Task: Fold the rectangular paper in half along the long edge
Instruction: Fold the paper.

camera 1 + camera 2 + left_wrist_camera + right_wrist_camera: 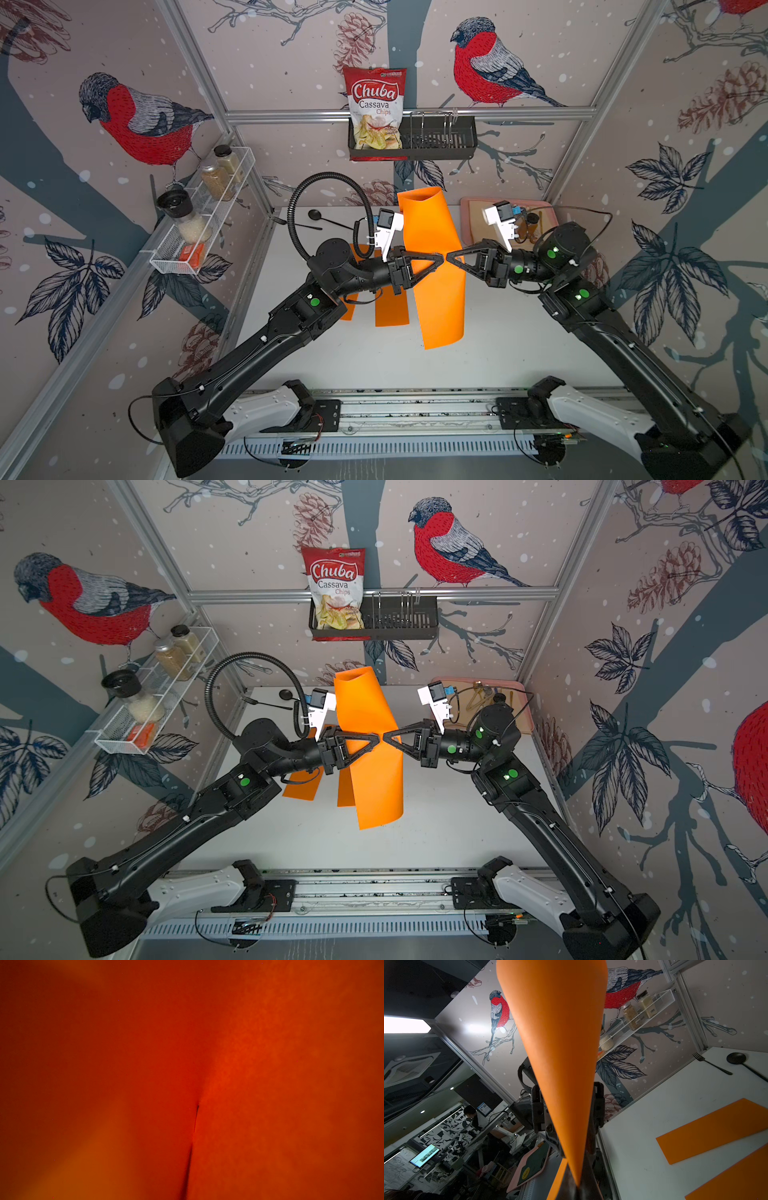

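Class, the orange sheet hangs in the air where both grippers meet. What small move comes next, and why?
Probably close the left gripper on the orange sheet: the right gripper pinches it mid-air, curled and uncreased; a left hold lets the right regrip.

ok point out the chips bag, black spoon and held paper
chuba cassava chips bag [375, 97], a top view, printed front
black spoon [314, 214], a top view, its bowl
held orange paper [440, 307], a top view, lower hanging part

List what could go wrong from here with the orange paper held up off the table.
The paper hangs twisted and curled in mid-air, so its long edges may meet crooked.
Two more orange sheets lie on the table beneath it; lowering it could shift them.
It fills the left wrist view, so the left jaws cannot be checked.
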Tool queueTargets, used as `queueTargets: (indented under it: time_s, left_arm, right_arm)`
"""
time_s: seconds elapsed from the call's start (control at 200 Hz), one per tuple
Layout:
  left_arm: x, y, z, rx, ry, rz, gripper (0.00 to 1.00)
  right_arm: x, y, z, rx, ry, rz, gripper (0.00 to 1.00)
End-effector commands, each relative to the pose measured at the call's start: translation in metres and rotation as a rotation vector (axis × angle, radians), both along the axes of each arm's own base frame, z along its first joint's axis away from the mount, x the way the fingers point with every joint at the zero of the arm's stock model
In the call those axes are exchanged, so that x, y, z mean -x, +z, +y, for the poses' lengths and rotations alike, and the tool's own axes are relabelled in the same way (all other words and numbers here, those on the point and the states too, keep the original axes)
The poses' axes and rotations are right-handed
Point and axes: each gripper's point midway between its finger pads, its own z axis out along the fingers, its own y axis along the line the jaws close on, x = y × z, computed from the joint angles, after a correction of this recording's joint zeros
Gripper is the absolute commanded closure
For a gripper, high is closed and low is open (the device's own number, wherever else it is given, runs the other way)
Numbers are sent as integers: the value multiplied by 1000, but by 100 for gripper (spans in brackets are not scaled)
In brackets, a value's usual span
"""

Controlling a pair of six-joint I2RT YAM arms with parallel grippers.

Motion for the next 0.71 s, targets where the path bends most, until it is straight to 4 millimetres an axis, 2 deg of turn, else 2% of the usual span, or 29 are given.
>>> queueTargets:
  time_s: [0.0, 0.29, 0.56, 0.7]
  left_arm:
    - [4, 13, 1, 42, -13, -33, 75]
    - [4, 14, 3, 37, -4, -38, 74]
    - [5, 14, 3, 42, -9, -42, 100]
    - [5, 13, 3, 37, -8, -43, 100]
  right_arm:
    - [-1, 13, 0, -51, -16, -41, 100]
    - [0, 13, -1, -61, -22, -37, 100]
    - [0, 14, -1, -73, -21, -35, 100]
    - [2, 16, -1, -75, -16, -39, 99]
